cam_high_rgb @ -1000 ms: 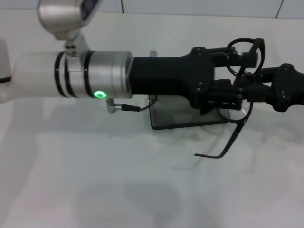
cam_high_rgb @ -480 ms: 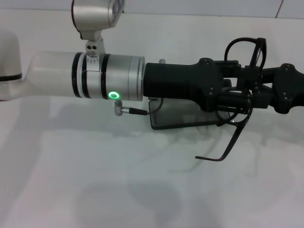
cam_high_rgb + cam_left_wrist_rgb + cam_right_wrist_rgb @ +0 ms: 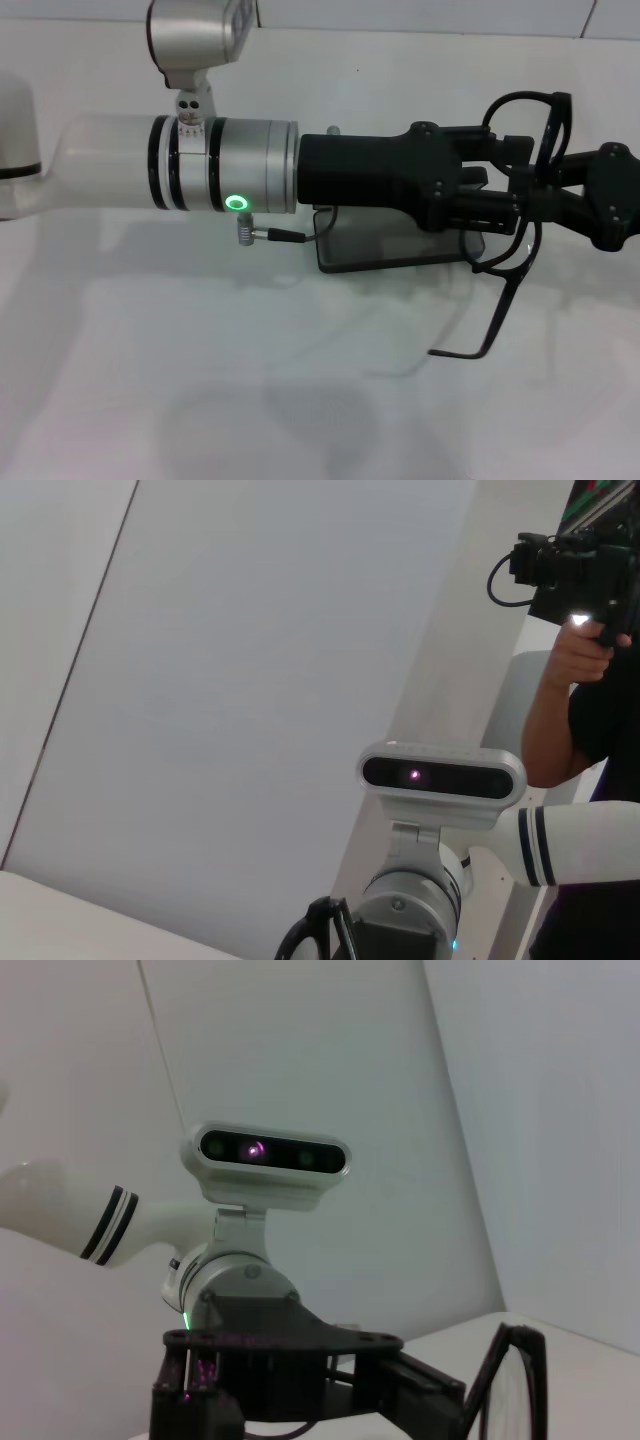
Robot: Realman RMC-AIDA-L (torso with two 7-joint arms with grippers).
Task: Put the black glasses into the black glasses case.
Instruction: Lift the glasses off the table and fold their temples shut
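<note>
In the head view the black glasses (image 3: 545,125) hang in the air, above and just right of the black glasses case (image 3: 385,252). One long temple arm (image 3: 500,305) hangs down unfolded. The case lies open on the white table, mostly hidden under my left arm. My right gripper (image 3: 548,190) reaches in from the right edge and is pinched shut on the glasses frame. My left gripper (image 3: 520,178) reaches across from the left, its fingers apart on either side of the frame. The right wrist view shows a lens rim (image 3: 515,1380) beside the left gripper (image 3: 300,1370).
My left arm (image 3: 220,165) spans the table (image 3: 200,380) above the case, with a cable plug (image 3: 270,234) sticking out below it. In the left wrist view a person (image 3: 585,680) stands behind my right wrist camera (image 3: 440,775).
The left arm slid to the right and its fingers sank a little. The right gripper and the glasses then drifted a little to the right, and the hanging temple arm swung with them.
</note>
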